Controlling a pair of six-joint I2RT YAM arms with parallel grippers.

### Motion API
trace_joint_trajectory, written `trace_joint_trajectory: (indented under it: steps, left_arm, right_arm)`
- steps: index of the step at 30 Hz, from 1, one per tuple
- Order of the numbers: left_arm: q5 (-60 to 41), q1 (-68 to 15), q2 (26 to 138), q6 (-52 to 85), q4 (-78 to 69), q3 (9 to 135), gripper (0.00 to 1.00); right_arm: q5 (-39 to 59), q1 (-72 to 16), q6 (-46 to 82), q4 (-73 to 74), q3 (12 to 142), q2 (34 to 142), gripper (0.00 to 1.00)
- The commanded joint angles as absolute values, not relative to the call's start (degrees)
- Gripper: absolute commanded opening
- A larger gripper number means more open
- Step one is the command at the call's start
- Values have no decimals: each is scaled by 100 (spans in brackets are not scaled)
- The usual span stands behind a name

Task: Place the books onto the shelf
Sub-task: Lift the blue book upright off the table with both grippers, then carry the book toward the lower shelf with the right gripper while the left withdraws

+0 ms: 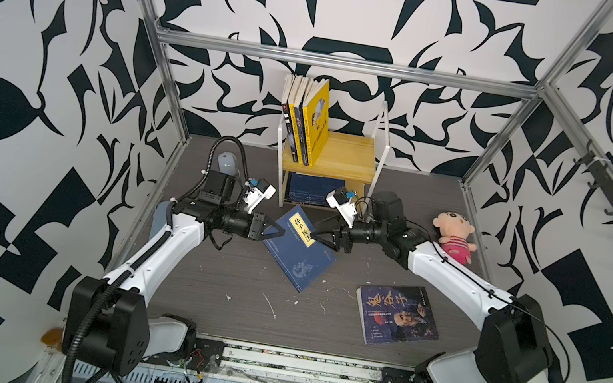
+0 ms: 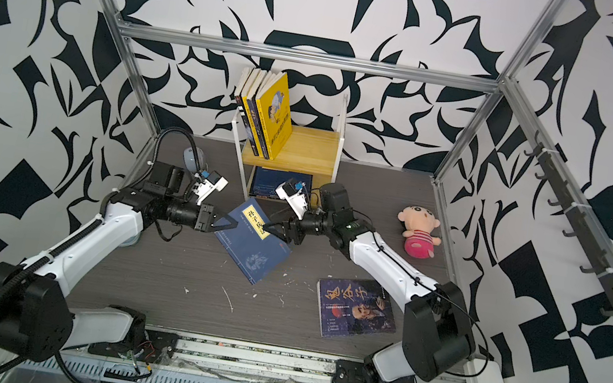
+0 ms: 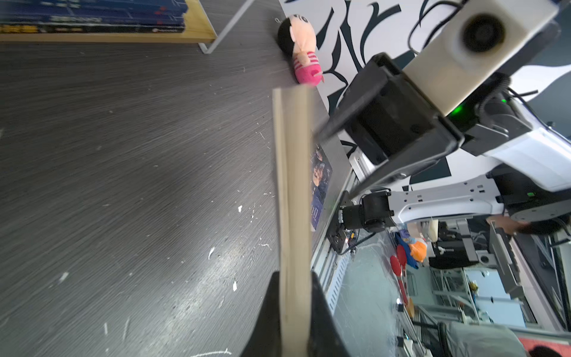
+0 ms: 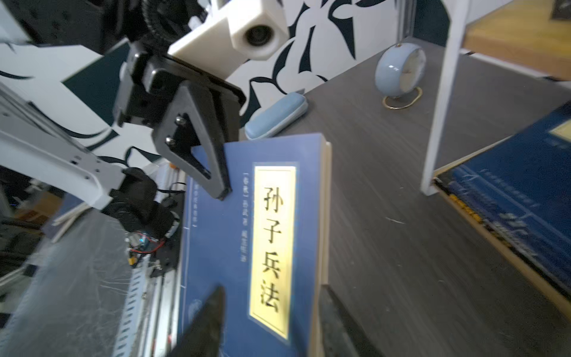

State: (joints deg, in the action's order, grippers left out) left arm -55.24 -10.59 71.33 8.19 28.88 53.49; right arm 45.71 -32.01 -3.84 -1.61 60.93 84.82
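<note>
A navy blue book with a yellow title label hangs tilted above the table between both grippers. My left gripper is shut on one of its edges; the cream page edge runs out from between the jaws. My right gripper is open, with its jaws standing apart on either side of the book's opposite edge. A dark blue book with a portrait lies flat at the front right. The shelf holds upright books on its top board and a flat navy stack below.
A pink plush doll lies by the right wall. A pale blue clock sits left of the shelf near the back wall, and a pale blue oblong case lies by the left wall. Metal frame posts border the table.
</note>
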Motion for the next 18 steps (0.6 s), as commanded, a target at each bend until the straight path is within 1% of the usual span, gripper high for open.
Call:
trace_joint_trajectory:
  steps: [1, 5, 8, 11, 15, 18]
  left_arm:
    - [-5665, -790, 6700, 1366, 2346, 5123, 0]
    - [-5469, -385, 6425, 2459, 1680, 4780, 0]
    - [-5337, -187, 6369, 3436, 1190, 4609, 0]
    - [-5178, -116, 6397, 4051, 1073, 4620, 0]
    - [-5132, -115, 6482, 4473, 1003, 4666, 0]
    - [-5115, -122, 6492, 4604, 989, 4650, 0]
  right_arm:
    - [3216, -3399, -568, -470, 6275, 7944, 100]
    - [1174, -4258, -976, -573, 6203, 7552, 100]
    - [-256, -5081, -1321, -539, 6272, 7621, 100]
    - [-1525, -5893, -1936, -324, 6359, 7870, 100]
    - [-2529, -6572, -2584, -166, 6722, 8434, 99]
    - [-3089, -6792, -2853, -268, 7179, 8930, 93]
